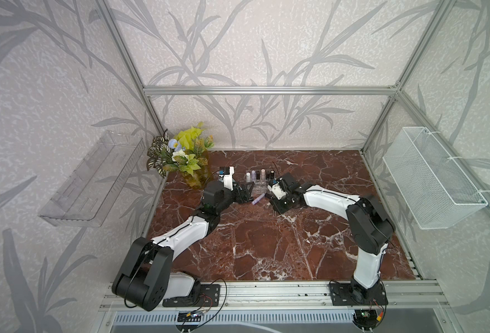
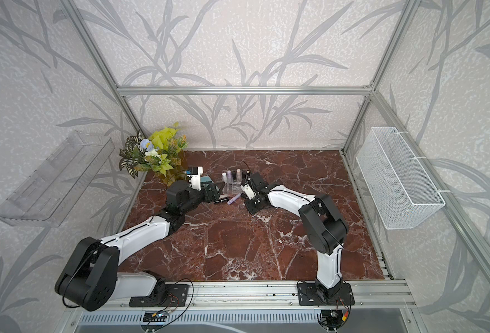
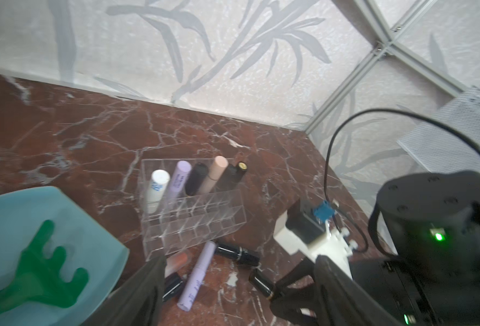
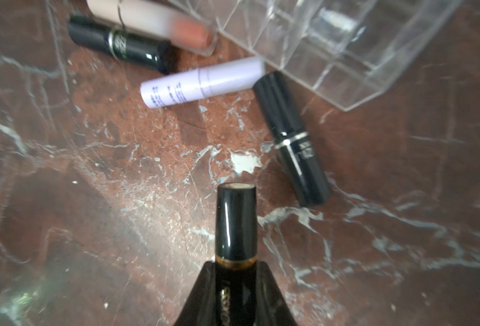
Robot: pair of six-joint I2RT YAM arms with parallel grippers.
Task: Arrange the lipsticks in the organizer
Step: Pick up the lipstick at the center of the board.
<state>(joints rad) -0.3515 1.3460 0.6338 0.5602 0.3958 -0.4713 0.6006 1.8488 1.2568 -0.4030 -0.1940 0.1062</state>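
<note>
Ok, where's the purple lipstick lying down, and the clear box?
lilac lipstick [image 4: 202, 81]: right wrist view, middle of its tube.
organizer [image 3: 199, 225]: left wrist view, its front wall.

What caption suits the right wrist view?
Right gripper shut on a black lipstick; four other lipsticks lie beside the organizer.

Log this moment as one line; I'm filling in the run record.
right gripper: shut on black lipstick | left gripper: open | organizer: six lipsticks standing in far row | table: four loose lipsticks beside organizer
</note>
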